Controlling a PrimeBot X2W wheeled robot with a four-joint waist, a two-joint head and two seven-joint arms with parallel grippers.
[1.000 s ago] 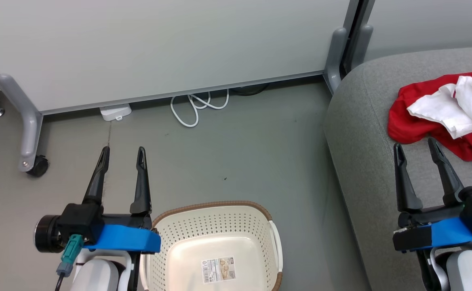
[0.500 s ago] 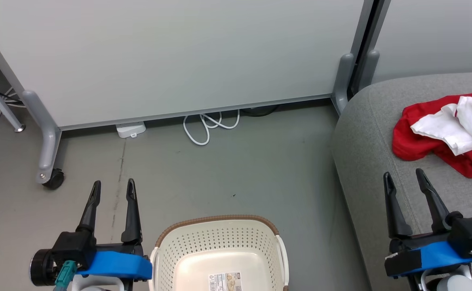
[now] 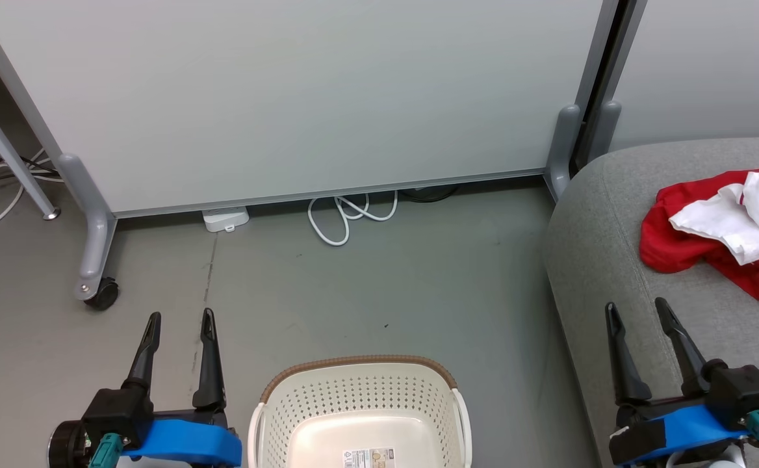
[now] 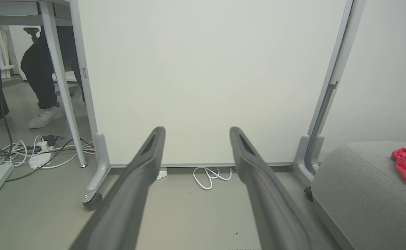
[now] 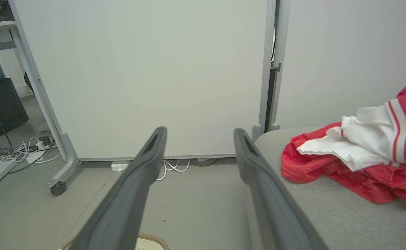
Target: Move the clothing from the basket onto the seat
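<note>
**Basket looks emptied; the doubts are in what the views cut off**

To the left of the basket point(image 3: 360, 361), the left end effector point(image 3: 180, 314) hangs over the floor point(image 3: 418, 292) with its two fingers parted and nothing between them. It sits close to the basket's left side, so a careless inward swing could knock the light plastic tub across the floor.

What shows of the basket's bottom is bare apart from a printed label point(image 3: 368, 457). Its near part is cut off by the lower edge of the head view, so a scrap of fabric there cannot be ruled out. Calling the job done on this evidence is the main risk.

To the right of the basket stands the seat point(image 3: 587, 260). The right end effector point(image 3: 635, 303) hovers over it, fingers likewise apart and empty.

Further right of the basket, beyond those fingers, lies the clothing point(image 3: 691, 253), a red and white heap resting on the seat. Its right side runs out of the head view, so how near it lies to the seat's far edge is unknown. Whether it is one garment or two bundled together is also hard to tell. A forward reach by the right arm could catch the heap and drag it.
</note>
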